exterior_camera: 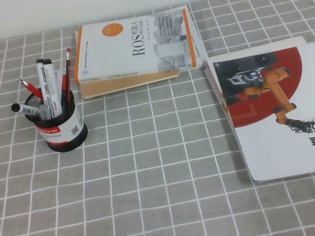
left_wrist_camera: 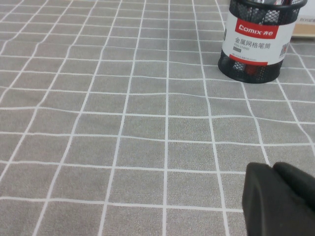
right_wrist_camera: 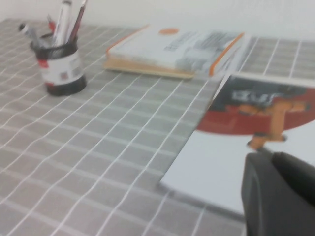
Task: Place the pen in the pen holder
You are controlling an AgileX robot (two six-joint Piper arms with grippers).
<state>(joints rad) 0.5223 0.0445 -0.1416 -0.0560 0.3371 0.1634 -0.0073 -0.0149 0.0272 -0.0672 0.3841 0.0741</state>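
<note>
High view: the white-barrelled, black-capped pen (exterior_camera: 51, 88) stands near-upright, long axis twelve to six, cap up, in the round black mesh pen holder (exterior_camera: 61, 132) at nine o'clock. Left wrist view: left gripper (left_wrist_camera: 280, 196) low over the cloth, jaws indiscernible. Right wrist view: right gripper (right_wrist_camera: 278, 194) together short of the white-and-red booklet (right_wrist_camera: 231, 162)

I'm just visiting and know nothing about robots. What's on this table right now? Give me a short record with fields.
surface: grey checked tablecloth
pen holder: black mesh cup on the robot's left, upright, holding several pens
pen: white-barrelled marker already standing in the cup, beside thin red pens
thick book: orange-edged book lying flat at the far side
booklet: white and red booklet lying flat on the robot's right
left tool: low over bare cloth, apart from the cup, holding nothing
right tool: shut, short of the booklet's near edge, holding nothing
</note>
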